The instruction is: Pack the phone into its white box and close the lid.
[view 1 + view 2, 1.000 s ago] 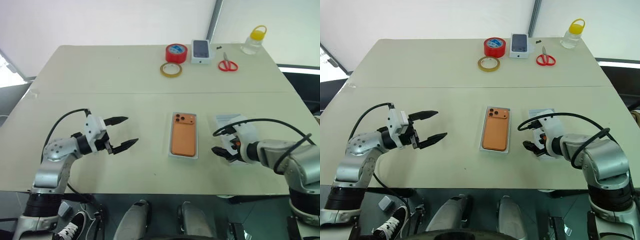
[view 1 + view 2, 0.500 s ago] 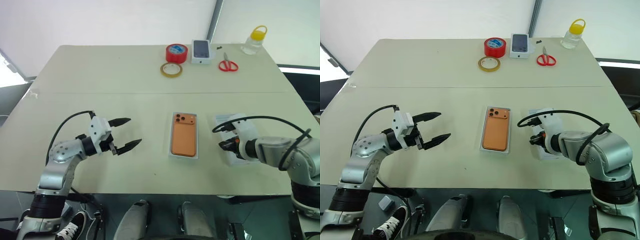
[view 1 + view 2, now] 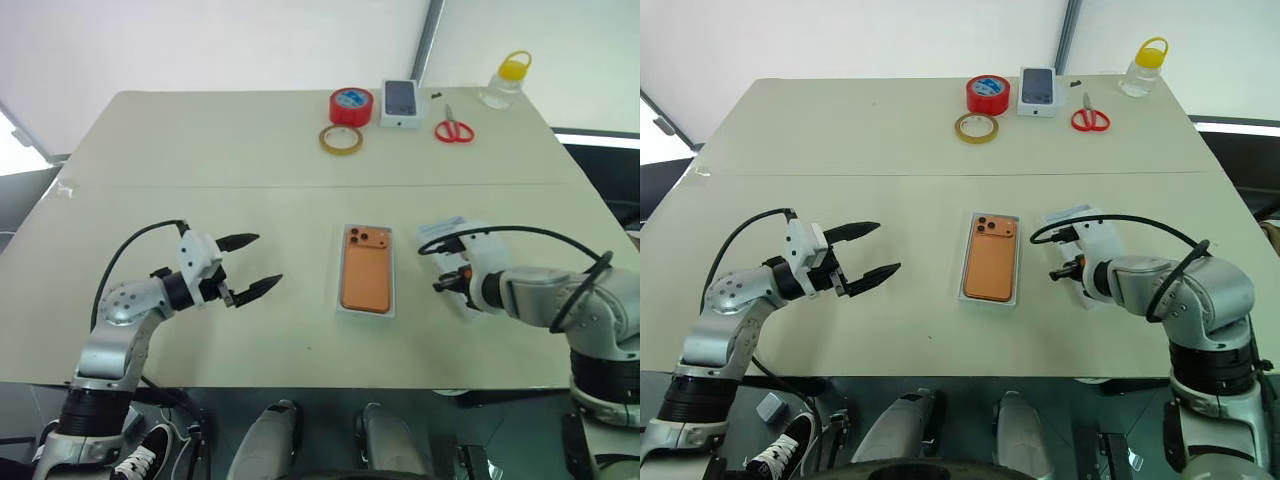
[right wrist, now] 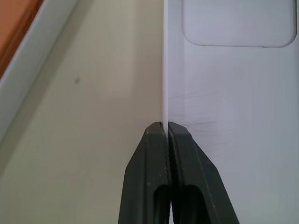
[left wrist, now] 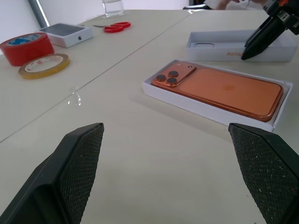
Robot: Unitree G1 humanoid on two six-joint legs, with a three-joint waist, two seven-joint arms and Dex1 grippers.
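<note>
My surface [image 3: 200,160] is a pale beige top with a seam running across it. Behind it I see a white wall [image 3: 200,40] with a grey upright post [image 3: 430,40], and dark floor below.

the phone [image 3: 366,277] lies flat in the white box [image 3: 343,309] at the middle of the table [image 3: 250,150], with the left gripper [image 3: 250,266] well apart to its left and the lid [image 5: 219,45] just beside it to the right. the right gripper [image 4: 166,133] is pinched on the lid's near wall, on the side facing the phone. along the far edge, left to right, sit the tape ring [image 3: 342,139] with the tape roll [image 3: 352,106] just behind it, the small box [image 3: 401,103], the scissors [image 3: 454,130] and the bottle [image 3: 505,82].
</note>
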